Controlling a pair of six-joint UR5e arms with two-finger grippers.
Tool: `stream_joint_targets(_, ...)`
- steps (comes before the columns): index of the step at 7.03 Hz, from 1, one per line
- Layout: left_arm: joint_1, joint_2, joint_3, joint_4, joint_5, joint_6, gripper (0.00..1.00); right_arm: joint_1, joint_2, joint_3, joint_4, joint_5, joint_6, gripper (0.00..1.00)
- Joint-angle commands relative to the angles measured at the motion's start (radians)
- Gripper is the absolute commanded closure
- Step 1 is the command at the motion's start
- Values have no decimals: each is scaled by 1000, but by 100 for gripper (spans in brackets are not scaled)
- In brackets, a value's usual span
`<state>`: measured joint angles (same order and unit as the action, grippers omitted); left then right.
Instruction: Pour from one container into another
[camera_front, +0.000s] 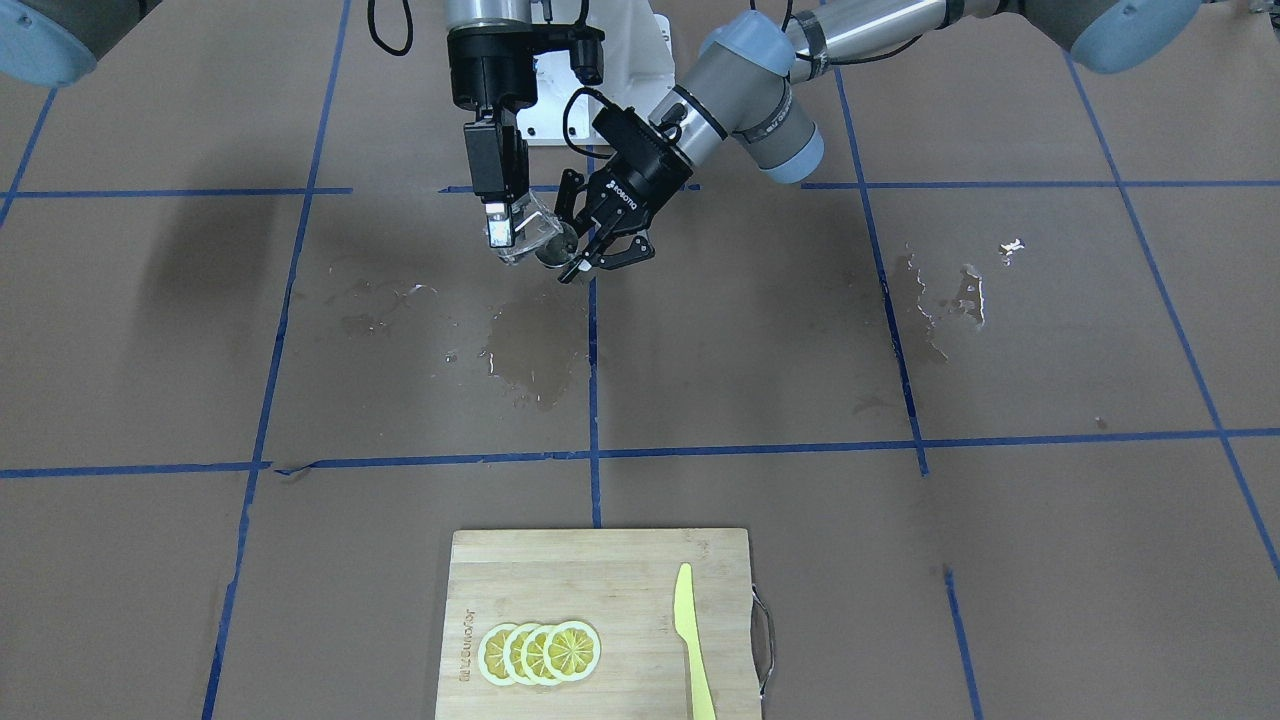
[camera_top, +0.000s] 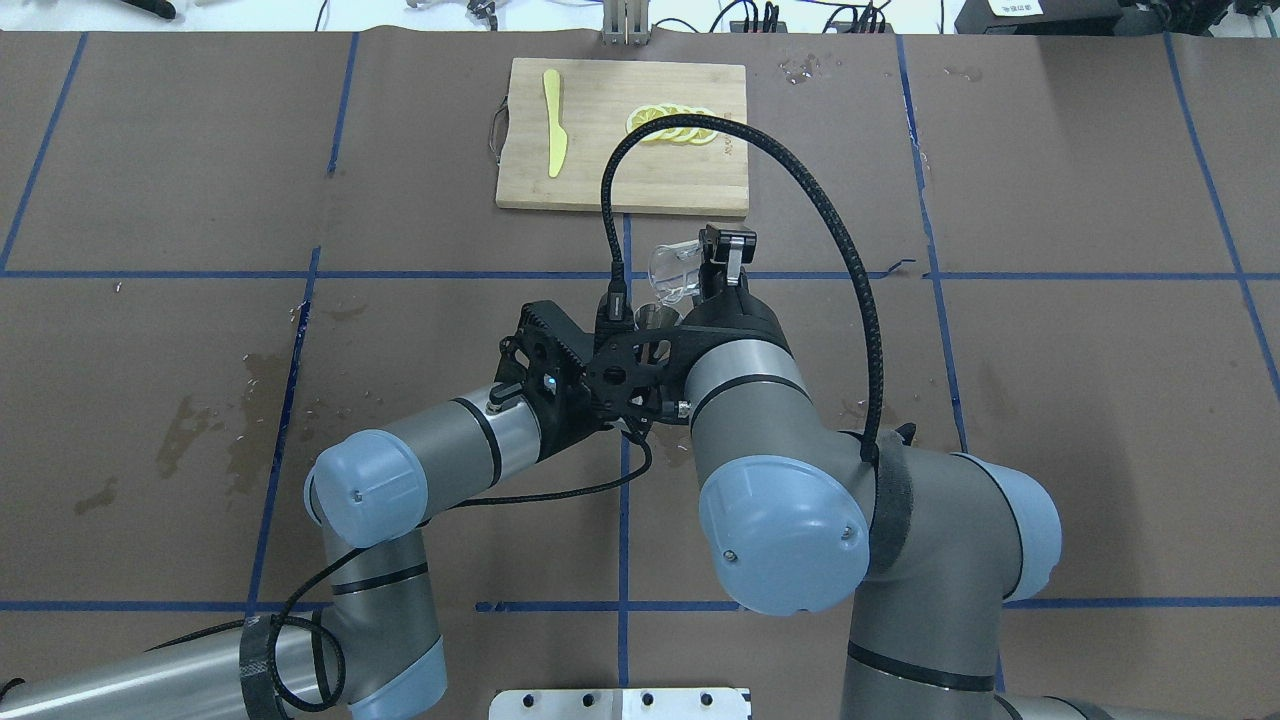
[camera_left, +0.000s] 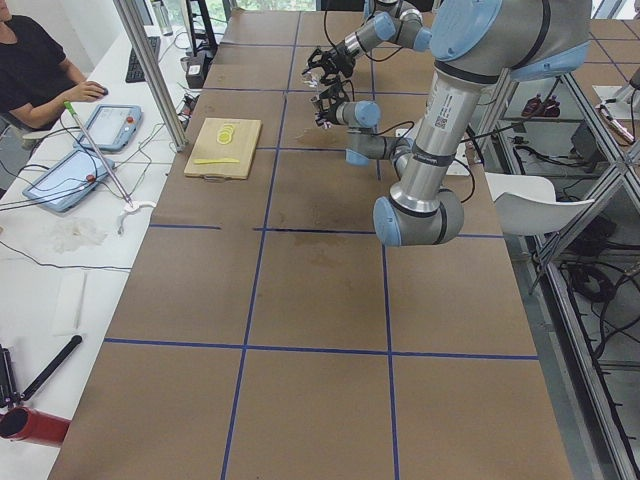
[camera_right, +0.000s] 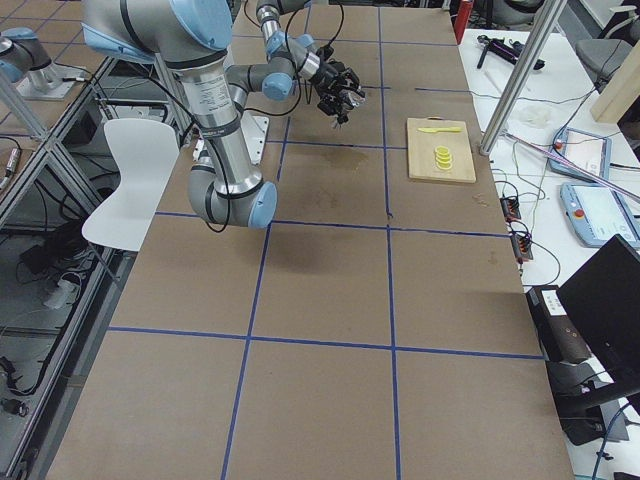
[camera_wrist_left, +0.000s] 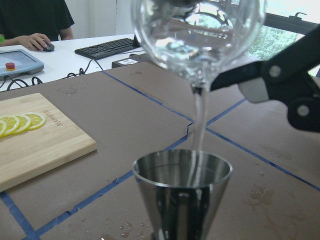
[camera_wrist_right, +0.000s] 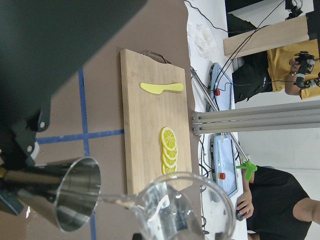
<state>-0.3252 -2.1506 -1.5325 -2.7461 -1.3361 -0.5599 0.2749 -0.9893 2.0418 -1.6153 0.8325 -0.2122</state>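
Left wrist-mounted view: clear glass cup tilted lip-down directly above steel jigger, thin water stream running from the lip into the jigger's open mouth. The two vessels are apart, joined only by the stream. Both hang in the air above the table, off the robot-side edge of the cutting board, not over it. Right gripper is clamped on the glass cup, jaws narrow against its wall. Left gripper is pinched on the jigger's lower cone and holds it upright, mouth up. Lemon slices and yellow knife lie on the board, untouched. Wet patches mark the brown paper between the board and the grippers. Step in hand, as I judge it: the pour itself, mid-flow. Water is visible in the bottom of the glass, and the fill level inside the jigger cannot be read from any view. Next move calls for watching the jigger level, then rolling the right wrist back so the glass lip rises and the stream cuts cleanly, with the left arm keeping the jigger level and under the lip until the last drip. Risk: the jigger mouth is small, so a slight sideways drift of either arm would send water onto the paper.
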Motion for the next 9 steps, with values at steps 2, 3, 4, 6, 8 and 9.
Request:
stream_joint_targets(2, 0, 0, 0, -1, 0, 0, 100, 0, 6, 3, -8, -21, -45, 100)
stream_joint_targets(3, 0, 0, 0, 0, 0, 0, 100, 0, 4, 6, -6, -30, -52, 100)
stream_joint_targets(4, 0, 0, 0, 0, 0, 0, 100, 0, 4, 6, -8, -38, -56, 100)
stream_joint_targets(6, 0, 0, 0, -1, 0, 0, 100, -3, 3, 6, -8, -58, -78, 100)
stream_joint_targets(8, 0, 0, 0, 0, 0, 0, 100, -3, 14, 6, -8, -78, -94, 100)
stream_joint_targets(9, 0, 0, 0, 0, 0, 0, 100, -13, 11, 3, -9, -102, -96, 100)
